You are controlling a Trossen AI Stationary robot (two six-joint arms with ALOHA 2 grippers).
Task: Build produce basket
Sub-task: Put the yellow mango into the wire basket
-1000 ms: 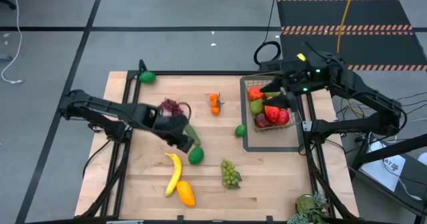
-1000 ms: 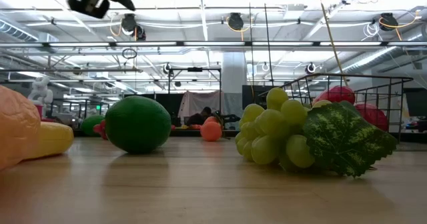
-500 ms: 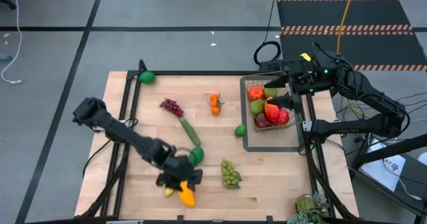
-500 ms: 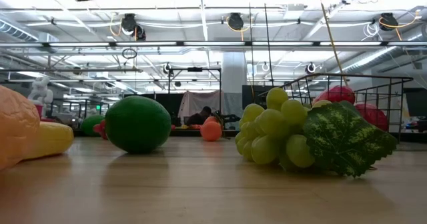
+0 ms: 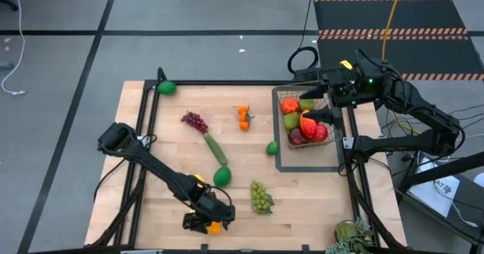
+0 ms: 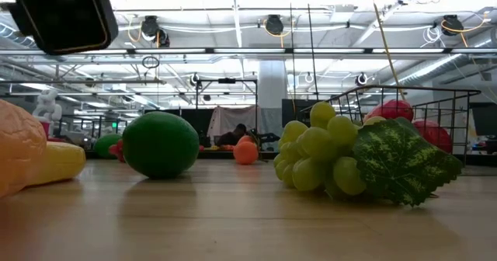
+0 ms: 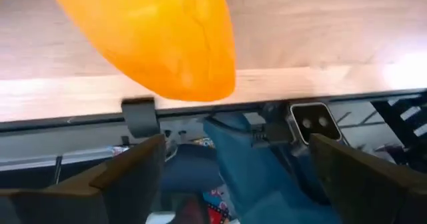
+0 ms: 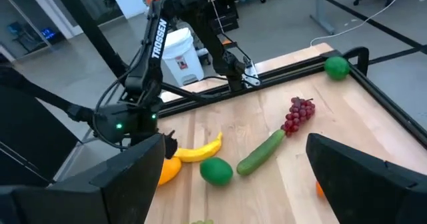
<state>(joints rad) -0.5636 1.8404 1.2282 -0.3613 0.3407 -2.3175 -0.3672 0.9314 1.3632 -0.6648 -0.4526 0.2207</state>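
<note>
Dark left gripper (image 5: 203, 222), fingers spread wide, sits low over the orange mango (image 7: 150, 37) beside the yellow banana (image 8: 199, 151) at the wooden table's (image 5: 242, 156) near edge. Right gripper (image 5: 316, 115), also open, hovers over the wire-mesh basket (image 5: 306, 122), already holding red and green fruit.

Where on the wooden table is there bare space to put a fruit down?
The bare wood between the round green lime at the far corner and the purple grape bunch is free, as is the near patch right of the green grape bunch. It is crowded around the left hand over the orange mango, and the wire mesh basket is nearly full.
</note>
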